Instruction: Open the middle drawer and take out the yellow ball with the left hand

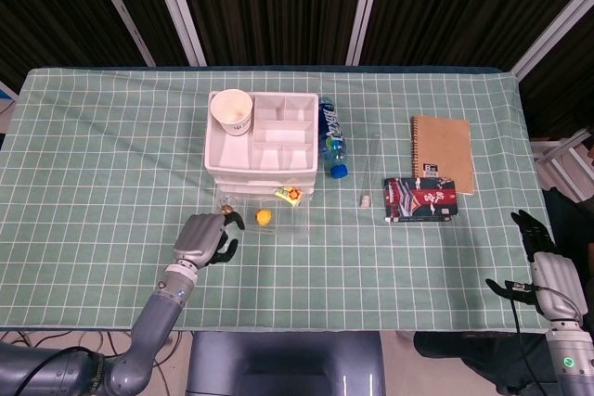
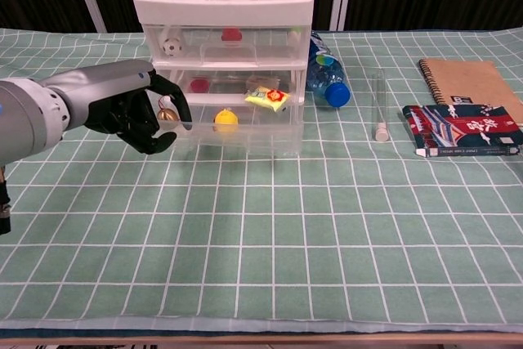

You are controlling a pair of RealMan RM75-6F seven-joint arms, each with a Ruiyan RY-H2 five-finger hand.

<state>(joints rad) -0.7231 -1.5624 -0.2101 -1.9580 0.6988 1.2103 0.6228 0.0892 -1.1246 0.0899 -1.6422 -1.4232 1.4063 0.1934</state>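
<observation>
Left hand at the pulled-out middle drawer of a white drawer unit

The middle drawer [image 2: 245, 124] stands pulled out toward the near side; the yellow ball [image 2: 225, 119] lies inside it, left of a yellow packet [image 2: 268, 98]. The left hand [image 2: 140, 112], fingers curled, touches the drawer's left front corner, grasping nothing clearly. The right hand [image 1: 543, 261], released, fingers apart, hangs at the table's [image 1: 111, 155] near right edge

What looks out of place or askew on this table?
The water bottle lies on its side against the drawer unit rather than standing. The middle drawer is pulled out, as the task expects, with the left robot hand at its front. Nothing looks spilled or damaged.
</observation>
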